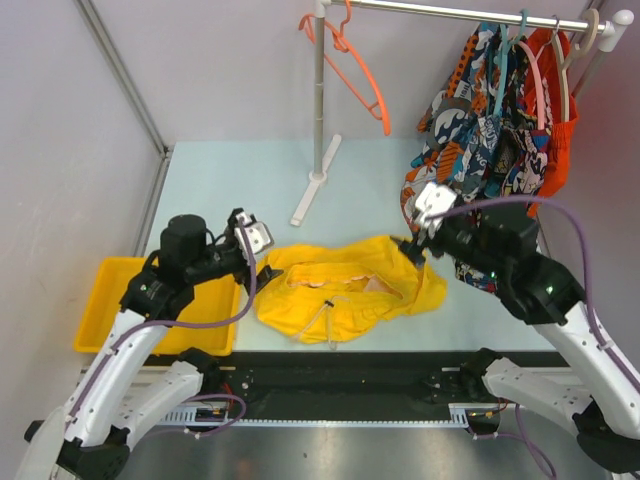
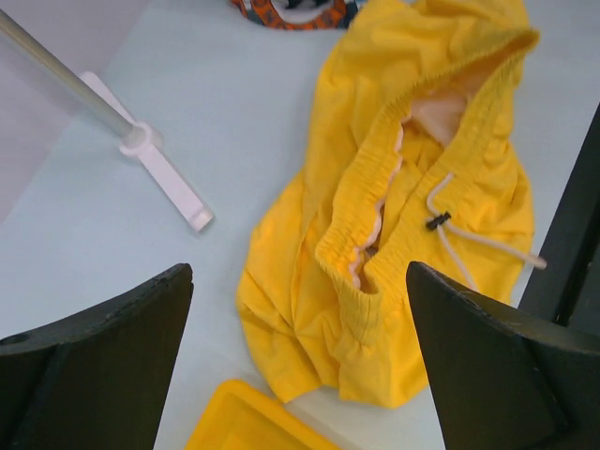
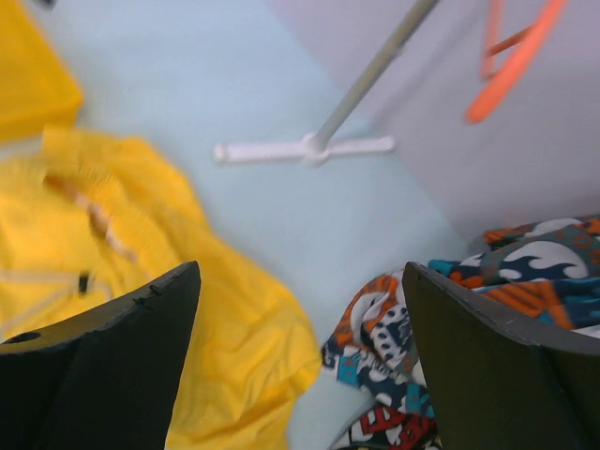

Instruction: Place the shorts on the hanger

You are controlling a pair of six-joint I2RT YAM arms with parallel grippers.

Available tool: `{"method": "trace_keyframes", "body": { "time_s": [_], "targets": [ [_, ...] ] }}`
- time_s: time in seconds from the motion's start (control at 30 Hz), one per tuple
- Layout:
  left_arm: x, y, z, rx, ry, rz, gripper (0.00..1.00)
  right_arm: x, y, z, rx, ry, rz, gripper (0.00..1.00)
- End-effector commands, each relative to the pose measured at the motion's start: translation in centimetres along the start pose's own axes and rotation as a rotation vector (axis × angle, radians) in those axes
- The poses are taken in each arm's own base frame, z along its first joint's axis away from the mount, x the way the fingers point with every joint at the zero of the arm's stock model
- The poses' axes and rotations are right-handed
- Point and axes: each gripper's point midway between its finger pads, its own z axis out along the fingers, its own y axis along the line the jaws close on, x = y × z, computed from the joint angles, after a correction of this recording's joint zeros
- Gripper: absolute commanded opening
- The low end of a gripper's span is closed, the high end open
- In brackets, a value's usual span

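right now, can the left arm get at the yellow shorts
Probably yes. The left pincer is open and pointed at the shorts, which lie crumpled on the table just ahead of it. Nothing stands between them; the yellow bin is off to the side.

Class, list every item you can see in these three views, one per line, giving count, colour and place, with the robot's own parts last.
shorts: one, yellow, crumpled on the table between the arms
hanger: one, orange, empty, on the rail's left end
patterned shorts: at least one, multicoloured, hanging at the rail's right end
garment: one, orange-red, hanging far right
other hangers: three, teal, pink, beige, on the rail's right end
clothes rail: one, grey pole, white foot, at the table's back
tray: one, yellow, near-left corner
table: one, pale blue
left arm: one, black and white, over the tray, jaws open, empty
right arm: one, black and white, right of the shorts, jaws open, empty
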Motion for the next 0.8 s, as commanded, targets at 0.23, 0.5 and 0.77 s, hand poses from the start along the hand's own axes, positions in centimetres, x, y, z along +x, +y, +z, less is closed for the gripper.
{"method": "trace_keyframes", "body": {
  "time_s": [0.23,0.5,0.77],
  "targets": [
    [-5.9,2.1,-0.7,-0.041,-0.158,-0.137,1.0,-11.4,-16.7,6.2,0.404,-0.261,0.312,0.95],
    [-5.1,1.7,-0.2,-0.03,-0.167,-0.148,1.0,-11.5,-20.7,14.5,0.399,-0.217,0.303,0.95],
    [-4.5,1.8,-0.6,-0.06,-0.152,-0.125,1.0,-9.5,-21.5,18.7,0.394,-0.18,0.305,0.72]
  ]
}}
